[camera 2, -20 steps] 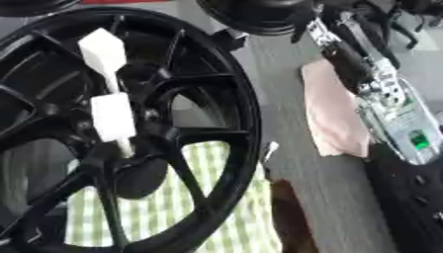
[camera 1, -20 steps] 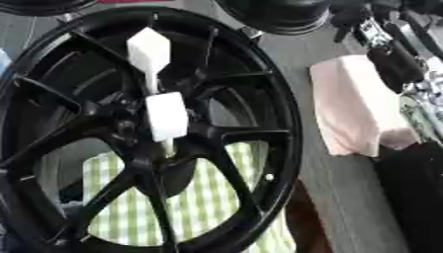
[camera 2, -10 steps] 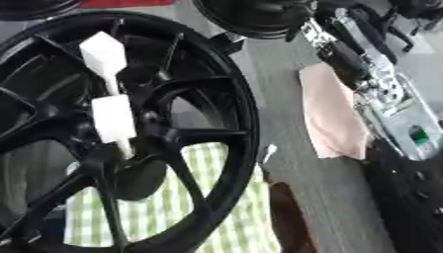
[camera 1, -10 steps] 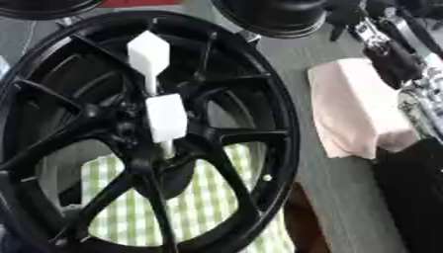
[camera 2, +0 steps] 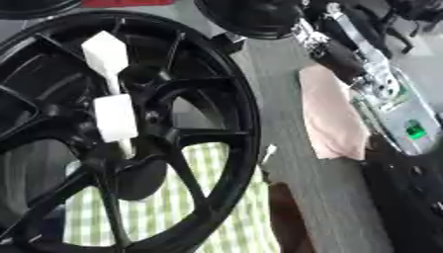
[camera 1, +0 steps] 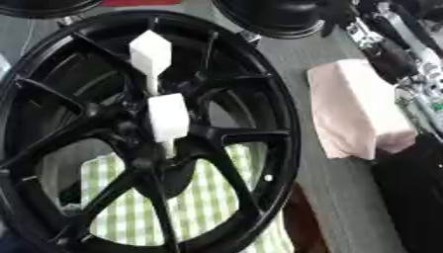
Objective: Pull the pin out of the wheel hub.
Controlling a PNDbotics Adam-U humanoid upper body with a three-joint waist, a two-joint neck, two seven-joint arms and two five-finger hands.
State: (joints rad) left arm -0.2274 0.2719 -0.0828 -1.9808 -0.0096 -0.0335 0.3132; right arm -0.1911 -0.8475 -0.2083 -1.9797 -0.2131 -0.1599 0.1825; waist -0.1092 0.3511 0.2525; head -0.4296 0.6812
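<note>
Since the earlier frames nothing on the worktop has changed place; only the right arm has shifted slightly along the right edge, and the whole view has drifted a little. The black wheel lies flat, filling the left and centre of the scene, on a green-and-white checked cloth. Two white pins stand in the hub at the wheel centre, each topped by a block, one nearer and the other toward the far rim. A folded pink cloth lies to the right of the wheel, apart from the rim. The right arm runs from the far right corner down the right edge, over the pink cloth's right side, well apart from the pins. The fingers are not distinguishable; their state cannot be told. The left hand is not visible.
</note>
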